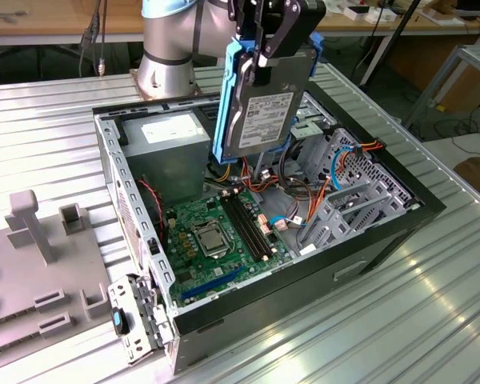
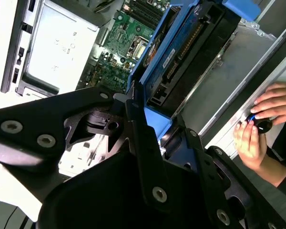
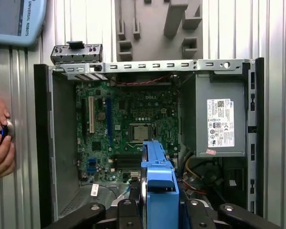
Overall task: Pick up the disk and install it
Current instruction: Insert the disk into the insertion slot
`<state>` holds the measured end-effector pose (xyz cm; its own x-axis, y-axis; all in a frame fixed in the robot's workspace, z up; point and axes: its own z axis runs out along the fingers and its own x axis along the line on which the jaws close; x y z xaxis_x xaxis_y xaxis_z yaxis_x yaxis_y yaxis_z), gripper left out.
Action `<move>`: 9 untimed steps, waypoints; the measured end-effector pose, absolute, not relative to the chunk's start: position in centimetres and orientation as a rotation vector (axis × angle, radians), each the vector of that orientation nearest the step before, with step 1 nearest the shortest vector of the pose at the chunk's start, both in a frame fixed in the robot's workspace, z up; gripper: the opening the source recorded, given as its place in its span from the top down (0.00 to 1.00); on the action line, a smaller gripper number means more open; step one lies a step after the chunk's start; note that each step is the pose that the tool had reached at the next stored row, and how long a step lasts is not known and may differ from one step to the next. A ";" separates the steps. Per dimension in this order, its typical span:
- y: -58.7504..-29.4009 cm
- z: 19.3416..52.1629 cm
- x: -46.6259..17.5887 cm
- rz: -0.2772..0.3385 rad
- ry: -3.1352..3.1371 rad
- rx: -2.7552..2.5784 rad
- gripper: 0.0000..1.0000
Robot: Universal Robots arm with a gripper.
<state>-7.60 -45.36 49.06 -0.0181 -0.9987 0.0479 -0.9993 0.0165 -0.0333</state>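
Observation:
The disk [image 1: 260, 112] is a dark hard drive with a white label in a blue carrier frame. It hangs upright above the open computer case [image 1: 384, 232], over its back half. My gripper [image 1: 266, 56] is shut on the disk's upper end, one black finger on each flat side. In the second wrist view the disk [image 2: 181, 62] runs away from the gripper [image 2: 162, 128] toward the motherboard. In the first wrist view the carrier's blue edge [image 3: 159, 181] stands between the black fingers [image 3: 126, 210], above the case interior.
Inside the case lie a green motherboard [image 1: 216, 232], a grey power-supply box [image 1: 172, 140] and a metal drive cage [image 1: 344, 200] with cables. A grey fixture block [image 1: 32, 240] sits at the exterior view's left. A person's hands [image 2: 262, 124] rest beside the case.

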 end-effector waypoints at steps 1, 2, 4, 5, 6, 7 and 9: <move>-45.5 49.0 -7.5 0.090 -2.232 2.194 0.63; -45.7 49.0 -7.4 0.090 -2.232 2.193 0.63; -46.1 48.9 -6.9 0.092 -2.231 2.193 0.63; -46.1 48.9 -6.7 0.093 -2.231 2.192 0.63; -46.1 48.9 -6.5 0.094 -2.230 2.191 0.63; -46.1 48.9 -6.1 0.095 -2.230 2.190 0.63; -46.1 48.9 -5.3 0.098 -2.231 2.186 0.63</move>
